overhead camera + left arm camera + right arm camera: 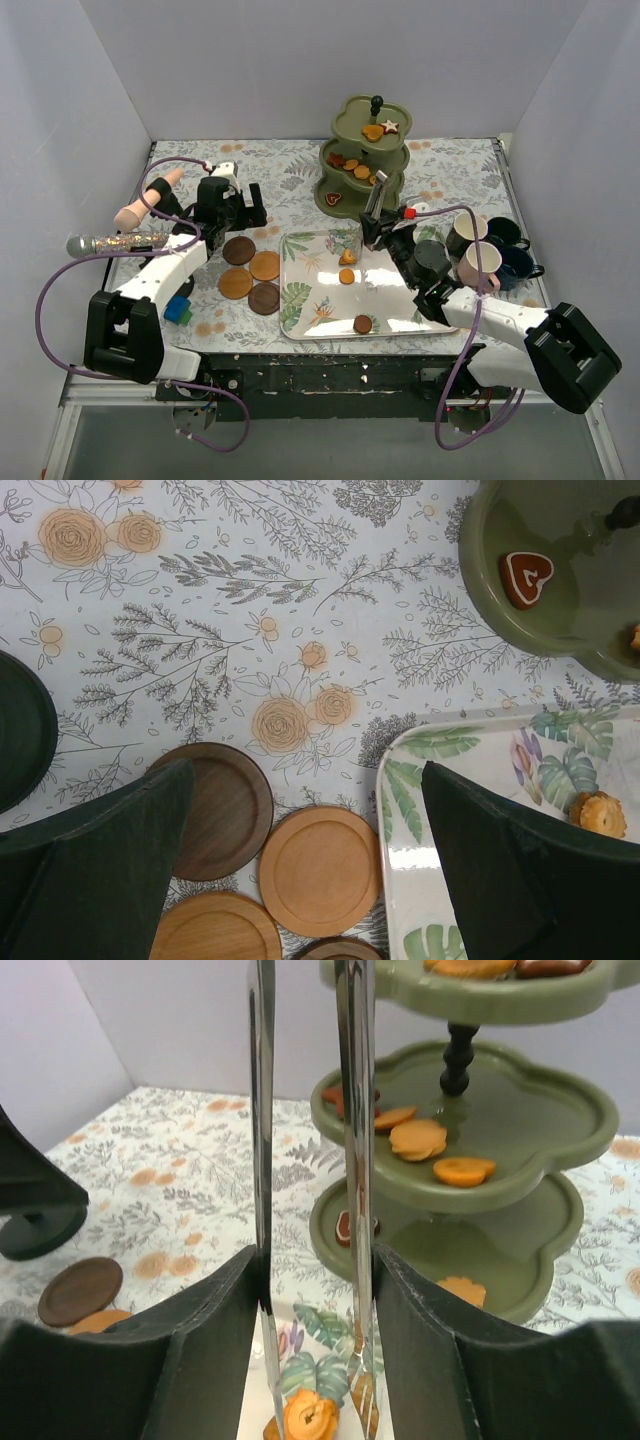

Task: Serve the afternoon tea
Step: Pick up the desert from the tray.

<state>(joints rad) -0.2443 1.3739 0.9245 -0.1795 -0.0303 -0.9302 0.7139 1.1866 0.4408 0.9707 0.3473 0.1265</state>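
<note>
Fingers [200,1340] of the right gripper [315,1260] clamp the metal tongs [261,1110], held upright; orange biscuit [309,1415] lies on the tray [310,300] directly below, between the blades. Left gripper [307,770], spread wide, hangs farther left over the coasters [320,870].

Shows an olive-green three-tier stand [350,115] with a black knob [377,101], dotted with orange and brown biscuits [351,165]. Spreads grey sprigs and peach roses over the pale tabletop [250,610], green tropical leaves over the white tray [300,300]. Ranges the coasters [264,266] from light tan to dark brown, and adds silvery tongs [352,1110] and white, pink and dark mugs [478,265].
</note>
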